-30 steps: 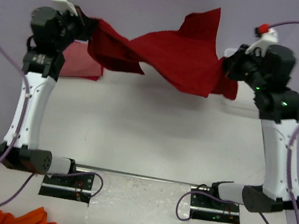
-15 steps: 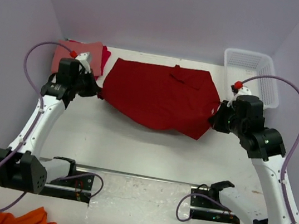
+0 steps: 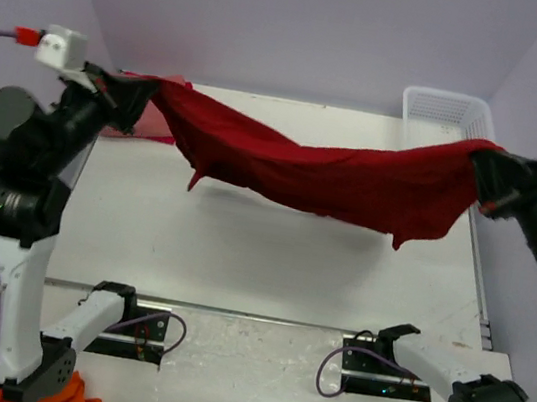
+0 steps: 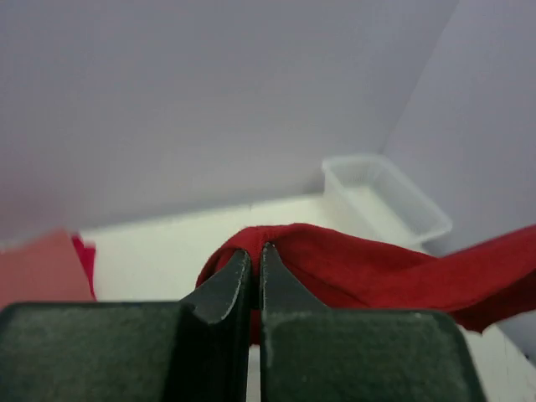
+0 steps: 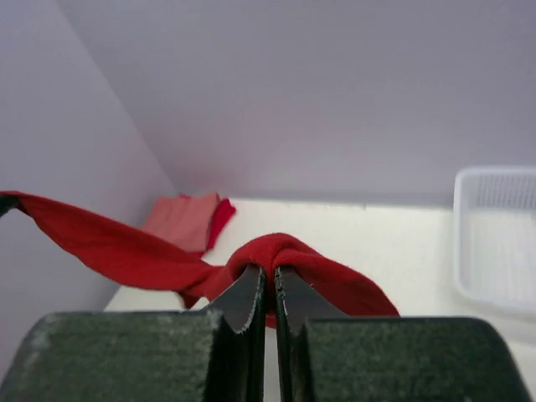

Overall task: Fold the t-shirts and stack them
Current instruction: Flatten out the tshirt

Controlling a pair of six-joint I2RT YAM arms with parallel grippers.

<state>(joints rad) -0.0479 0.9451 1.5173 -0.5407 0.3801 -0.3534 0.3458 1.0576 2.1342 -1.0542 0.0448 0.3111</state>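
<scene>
At the near edge, a crumpled orange cloth [image 3: 67, 396] is lying beside the left arm's base. Beyond the bases, the white table [image 3: 271, 252] is stretching back toward the pale lilac wall.

Above the table, the big dark red cloth t-shirt [image 3: 332, 180] is hanging stretched between the two arms, sagging in the middle, with loose corners drooping near each end. The left gripper [image 3: 133, 95] is pinching the shirt's left end. Its wrist view is showing the black fingers [image 4: 234, 280] pressed nearly together, with a fold of red cloth bulging over the tips. The right gripper [image 3: 483, 162] is clamping the right end in the same way, its jaws narrowed onto a bunched hump of the fabric in the right wrist view.

Farther back at the left, the folded salmon-pink t-shirt [image 5: 180, 219] is lying on the table near the wall, and an edge of the brighter red t-shirt [image 5: 219, 219] is peeking out just beside it. At the far right corner, a white plastic mesh basket [image 3: 444, 111] is sitting against the wall.
</scene>
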